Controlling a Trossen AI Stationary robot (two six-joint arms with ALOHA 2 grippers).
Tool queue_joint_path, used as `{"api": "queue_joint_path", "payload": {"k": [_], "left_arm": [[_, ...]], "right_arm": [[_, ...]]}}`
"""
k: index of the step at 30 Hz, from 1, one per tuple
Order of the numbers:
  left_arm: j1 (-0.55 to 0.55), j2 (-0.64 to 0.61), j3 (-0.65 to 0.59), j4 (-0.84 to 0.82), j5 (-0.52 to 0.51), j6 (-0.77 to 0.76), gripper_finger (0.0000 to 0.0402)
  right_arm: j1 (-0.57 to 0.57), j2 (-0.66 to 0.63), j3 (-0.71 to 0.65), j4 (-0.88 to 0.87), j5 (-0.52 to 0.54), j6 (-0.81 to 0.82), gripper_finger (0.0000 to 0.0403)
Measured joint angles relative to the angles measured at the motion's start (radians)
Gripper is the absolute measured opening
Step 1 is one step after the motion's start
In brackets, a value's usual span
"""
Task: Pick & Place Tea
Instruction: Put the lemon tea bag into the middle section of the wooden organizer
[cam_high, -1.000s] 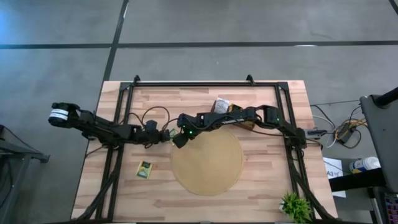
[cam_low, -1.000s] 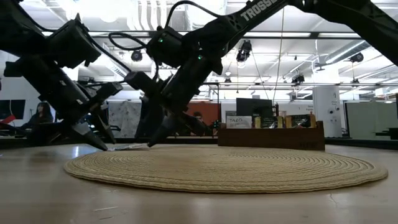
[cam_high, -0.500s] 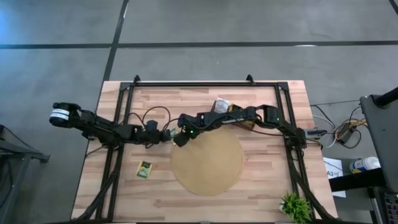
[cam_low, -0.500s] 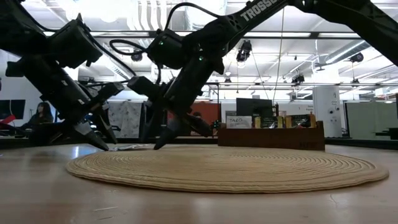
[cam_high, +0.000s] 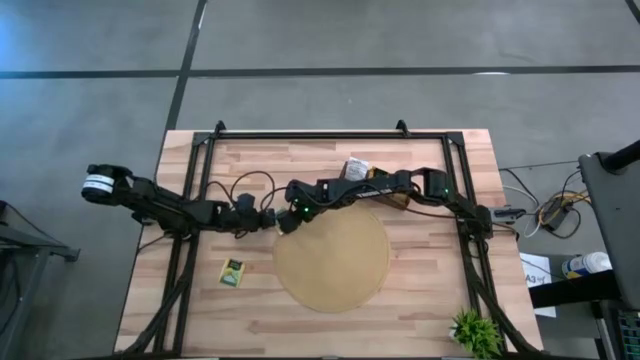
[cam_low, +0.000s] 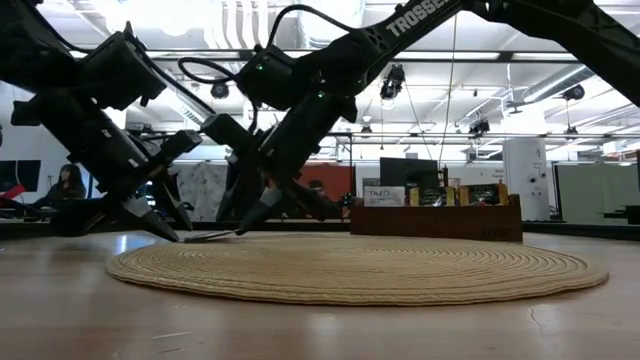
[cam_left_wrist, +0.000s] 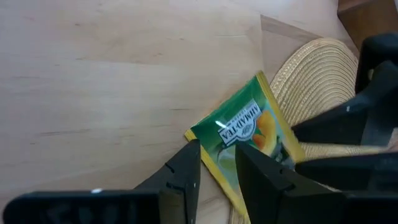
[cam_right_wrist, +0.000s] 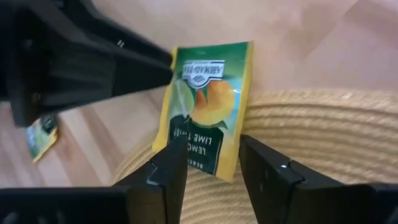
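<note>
**Two grippers on one sachet at the mat edge**

Sachet (cam_right_wrist: 205, 106) (green/yellow, lemon-lime print) lies flat, half on bare table (cam_high: 300, 160), half over the rim of the mat (cam_high: 335, 265), at the mat's far-left edge. Both arms meet there.

Left gripper (cam_left_wrist: 217, 165): fingers part-open, one each side of the sachet's near corner, tips down at table level. Whether they're pinching or just bracketing it, can't tell; looks like it's pinning or steadying the sachet.

Right gripper (cam_right_wrist: 211, 165): fingers apart, at the opposite end of the sachet, the end lying on the mat. No grip visible yet; gap is narrower than the sachet end.

Likely reason for the setup: a thin flat paper packet is hard to lift off a flat surface, so the mat rim props one end up and gives a finger room to get under, w/ the other arm stopping it sliding. That's a guess.

Orientation: long axis runs roughly table-to-mat, along the line between the two grippers. Brand-name end points to the left gripper, on the wood; the "lemon lime" end points to the right gripper, on the mat. Printed face up.

A second sachet (cam_high: 232, 272) sits alone on the table, well apart, near-left of the mat.
</note>
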Motion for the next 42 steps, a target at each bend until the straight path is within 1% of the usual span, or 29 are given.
{"api": "queue_joint_path", "payload": {"k": [3,9,15,19,25,29,33,36,39,42], "left_arm": [[-0.001,0.007,0.0,0.003,-0.014,-0.001,0.0103],[0.0,0.014,0.0,0.015,-0.018,-0.001,0.0103],[0.0,0.016,0.0,0.025,-0.02,-0.001,0.0103],[-0.004,0.016,0.0,0.028,-0.021,0.006,0.0103],[-0.024,0.016,0.0,0.032,-0.028,0.007,0.0103],[-0.05,0.016,0.0,0.035,-0.023,0.007,0.0103],[-0.065,-0.011,0.0,0.044,-0.019,0.042,0.0103],[-0.065,-0.064,0.001,0.06,-0.023,0.109,0.0103],[-0.063,-0.124,0.014,0.062,-0.05,0.218,0.0103],[-0.062,-0.181,0.032,0.062,-0.068,0.366,0.0103]], "right_arm": [[0.001,0.01,0.0,0.0,-0.039,0.022,0.0133],[0.003,0.026,0.0,-0.01,-0.051,0.07,0.0119],[0.003,0.028,0.003,0.025,-0.051,0.051,0.0102],[0.0,0.03,0.004,0.033,-0.051,0.053,0.0077],[-0.001,0.027,0.004,0.027,-0.05,0.03,0.002],[-0.01,0.013,0.008,-0.008,-0.076,-0.018,0.001],[-0.025,-0.004,0.038,-0.145,-0.088,-0.135,0.0009],[-0.035,-0.018,0.076,-0.26,-0.089,-0.275,0.0009],[-0.04,-0.025,0.157,-0.413,-0.093,-0.459,0.0008],[-0.039,-0.025,0.26,-0.595,-0.093,-0.707,0.0008]]}}
